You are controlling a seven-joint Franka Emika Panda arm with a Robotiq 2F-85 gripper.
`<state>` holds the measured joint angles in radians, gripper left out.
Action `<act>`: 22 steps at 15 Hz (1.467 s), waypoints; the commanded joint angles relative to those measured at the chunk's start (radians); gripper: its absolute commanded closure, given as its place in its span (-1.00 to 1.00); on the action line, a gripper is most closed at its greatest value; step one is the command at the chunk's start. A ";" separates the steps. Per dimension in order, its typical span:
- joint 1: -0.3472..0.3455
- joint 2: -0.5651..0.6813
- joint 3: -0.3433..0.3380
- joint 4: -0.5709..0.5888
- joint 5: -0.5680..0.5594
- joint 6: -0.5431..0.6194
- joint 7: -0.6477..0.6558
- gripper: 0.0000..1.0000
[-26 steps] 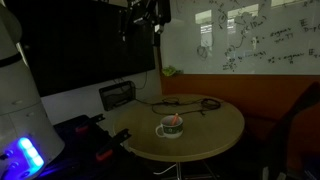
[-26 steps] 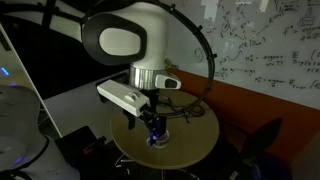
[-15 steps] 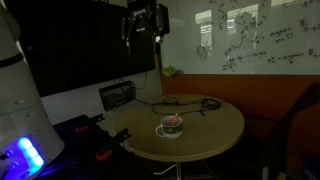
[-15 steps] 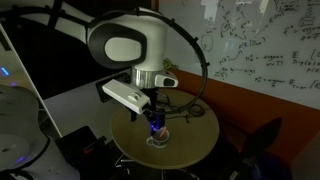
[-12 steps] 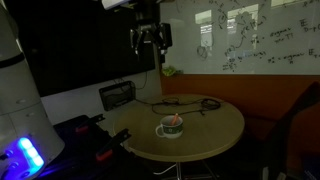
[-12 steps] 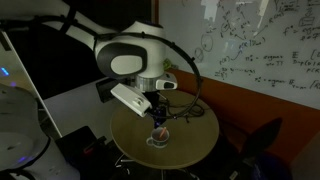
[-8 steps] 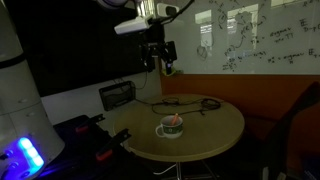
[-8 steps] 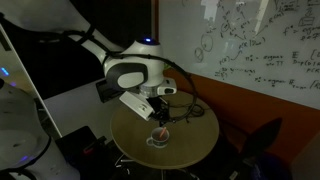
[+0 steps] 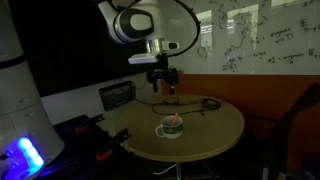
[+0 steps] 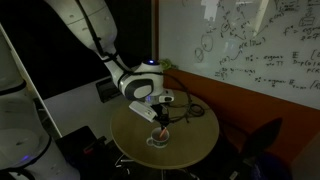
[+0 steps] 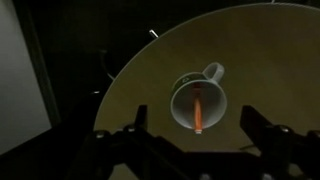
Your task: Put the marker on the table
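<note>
The red-orange marker [image 11: 198,110] stands inside the white-and-green cup [image 11: 199,100] on the round tan table [image 11: 150,90]. In an exterior view the cup [image 9: 169,128] sits near the table's front edge with the marker [image 9: 172,121] poking out. It also shows in an exterior view [image 10: 157,139]. My gripper [image 11: 196,135] is open and empty, well above the cup, with its fingers [image 11: 137,122] on either side of it in the wrist view. In both exterior views the gripper [image 9: 164,82] [image 10: 161,119] hangs above the table.
A black coiled cable [image 9: 190,103] lies on the far part of the table. A black box [image 9: 118,95] sits against the white wall behind the table. A whiteboard wall [image 9: 250,40] stands at the back. A dark chair [image 10: 262,140] is beside the table.
The arm has swung down from high up and moved over the table toward the cup. The cup and marker have not moved.
</note>
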<state>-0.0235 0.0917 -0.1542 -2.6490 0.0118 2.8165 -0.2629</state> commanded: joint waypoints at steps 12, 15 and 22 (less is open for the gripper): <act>-0.022 0.189 0.046 0.146 -0.127 -0.043 0.115 -1.00; -0.010 0.264 0.079 0.200 -0.129 -0.051 0.129 -1.00; 0.020 0.479 0.082 0.432 -0.153 -0.235 0.143 -1.00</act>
<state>-0.0076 0.5094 -0.0745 -2.3106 -0.1174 2.6895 -0.1309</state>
